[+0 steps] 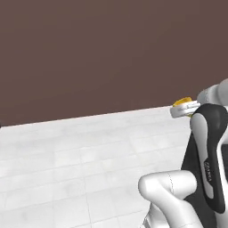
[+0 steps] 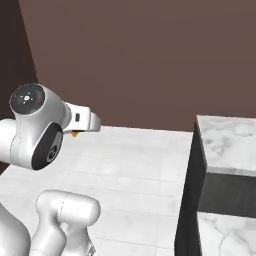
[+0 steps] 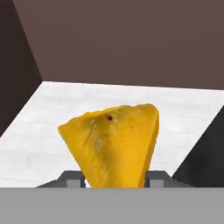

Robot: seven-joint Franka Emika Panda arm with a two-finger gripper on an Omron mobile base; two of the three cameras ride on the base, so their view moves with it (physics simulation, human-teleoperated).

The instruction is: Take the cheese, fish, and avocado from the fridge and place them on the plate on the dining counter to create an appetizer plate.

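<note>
Overhead, gripper (image 3: 114,180) around cheese (image 3: 114,142).

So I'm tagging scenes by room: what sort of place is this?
Probably a rendered kitchen or dining space: a white tiled floor, a plain brown wall, a white marble counter on a dark front, and a yellow-orange cheese wedge in the gripper.

arm raised, hand (image 3: 114,180) clamping cheese (image 3: 114,142)
</note>
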